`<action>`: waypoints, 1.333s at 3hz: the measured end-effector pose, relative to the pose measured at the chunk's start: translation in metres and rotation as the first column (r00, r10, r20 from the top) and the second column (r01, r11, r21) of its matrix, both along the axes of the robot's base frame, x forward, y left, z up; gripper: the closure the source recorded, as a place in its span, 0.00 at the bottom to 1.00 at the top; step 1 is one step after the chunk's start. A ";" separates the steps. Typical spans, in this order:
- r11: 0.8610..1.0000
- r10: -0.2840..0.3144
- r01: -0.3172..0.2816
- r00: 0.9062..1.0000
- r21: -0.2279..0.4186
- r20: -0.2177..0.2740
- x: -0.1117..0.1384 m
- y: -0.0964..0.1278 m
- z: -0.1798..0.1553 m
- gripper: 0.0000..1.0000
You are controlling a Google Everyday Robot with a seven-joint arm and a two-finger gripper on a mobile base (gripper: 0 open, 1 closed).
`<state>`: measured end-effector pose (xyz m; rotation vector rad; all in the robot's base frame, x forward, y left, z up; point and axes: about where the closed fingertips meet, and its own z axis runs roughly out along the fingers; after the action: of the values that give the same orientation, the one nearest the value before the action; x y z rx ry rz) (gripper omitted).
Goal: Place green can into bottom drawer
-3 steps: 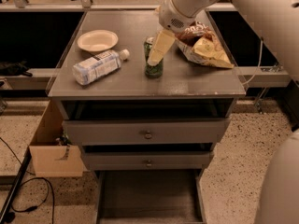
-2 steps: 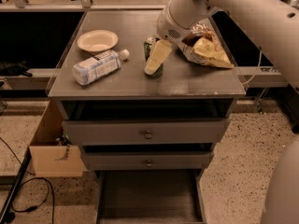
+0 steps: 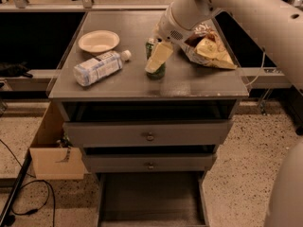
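On top of the grey cabinet [image 3: 142,86], near the middle of its front half, the green can [image 3: 157,73] is standing upright, its base appearing to rest on the surface. The gripper [image 3: 156,59] is sitting right at the can, reaching down from the pale robot arm [image 3: 227,8] that is coming in from the upper right. A pale yellowish part of the gripper is lying slantwise across the can's front and covering most of its side, so only the can's dark green lower band and a bit of its top are showing. Whether the gripper is clamping the can or merely sitting around it cannot be told from this view. Left of the can, a clear plastic bottle [image 3: 97,67] is lying on its side with its white cap pointing toward the can, apart from it. Behind the bottle a shallow paper plate [image 3: 98,41] is sitting, and to the right of the can a crumpled snack bag [image 3: 208,48] is lying partly under the arm. Below the top, two upper drawers [image 3: 150,136] with small round knobs are sitting one above the other. Under them the bottom drawer [image 3: 151,197] is standing pulled out toward the camera, showing its flat grey floor, well below and apart from the can. A cardboard box [image 3: 52,150] is leaning beside the cabinet's left side on the speckled floor.
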<state>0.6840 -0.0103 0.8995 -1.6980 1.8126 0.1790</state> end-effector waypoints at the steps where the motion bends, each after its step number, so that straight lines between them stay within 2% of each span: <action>1: 1.000 0.000 0.000 1.000 0.000 0.000 0.000 0.000 0.000 0.42; 2: 1.000 0.000 0.000 1.000 0.000 0.000 0.000 0.000 0.000 0.66; 3: 1.000 0.000 0.000 1.000 0.000 0.000 0.000 0.000 0.000 0.96; 4: 1.000 0.000 0.000 1.000 0.000 0.000 0.000 0.000 0.000 1.00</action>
<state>0.6840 -0.0102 0.8994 -1.6982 1.8126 0.1793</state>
